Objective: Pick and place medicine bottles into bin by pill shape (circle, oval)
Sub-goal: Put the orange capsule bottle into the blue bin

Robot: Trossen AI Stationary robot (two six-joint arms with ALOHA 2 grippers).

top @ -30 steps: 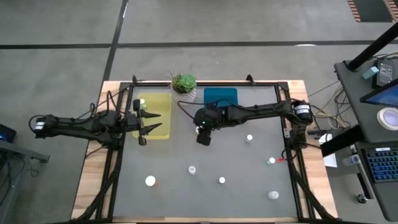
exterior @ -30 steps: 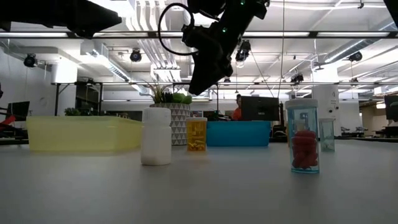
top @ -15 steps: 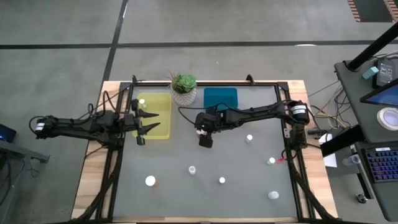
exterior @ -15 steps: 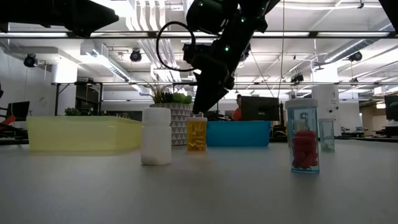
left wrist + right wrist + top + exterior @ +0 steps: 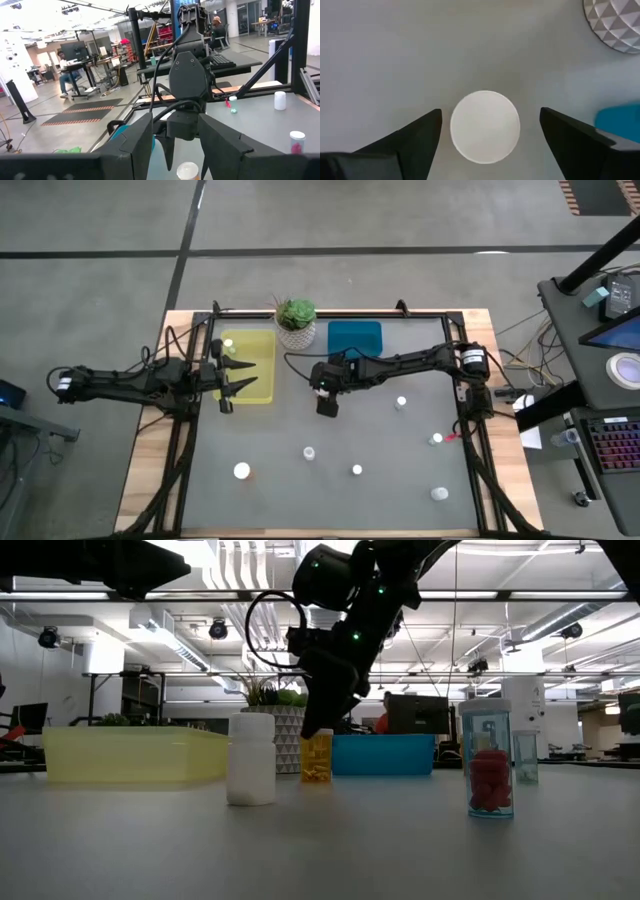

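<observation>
**Right arm poised over an amber bottle**

While the left gripper (image 5: 232,377) waits over the near edge of the yellow bin (image 5: 250,350), jaws spread and holding nothing, the right gripper (image 5: 326,402) hangs near the table's middle, angled downward. Its wrist view shows a white cap (image 5: 485,126) centred between its two dark fingers (image 5: 405,145), which stand apart on either side and do not touch it. The jaws are released and nothing is gripped yet.

That cap seems to belong to the amber bottle (image 5: 316,756) seen in the low view just under the gripper, though the arm partly covers it there, so the match is a fair guess and not a certainty. It stands upright on the table (image 5: 390,440), between the plant (image 5: 296,315) and the open ground toward the front. The blue bin (image 5: 355,335) lies just behind it and to the right.

Other bottles stand scattered and well apart: a white one (image 5: 241,471) front left, and a clear one with red pills (image 5: 487,772) nearest the low camera.

By its looks the bottle is light, rigid plastic with a smooth round wall, so it could tip or twist out of a loose or off-centre pinch. The safest hold is probably across the body just under the cap, jaws square to its sides, closing gently.
</observation>
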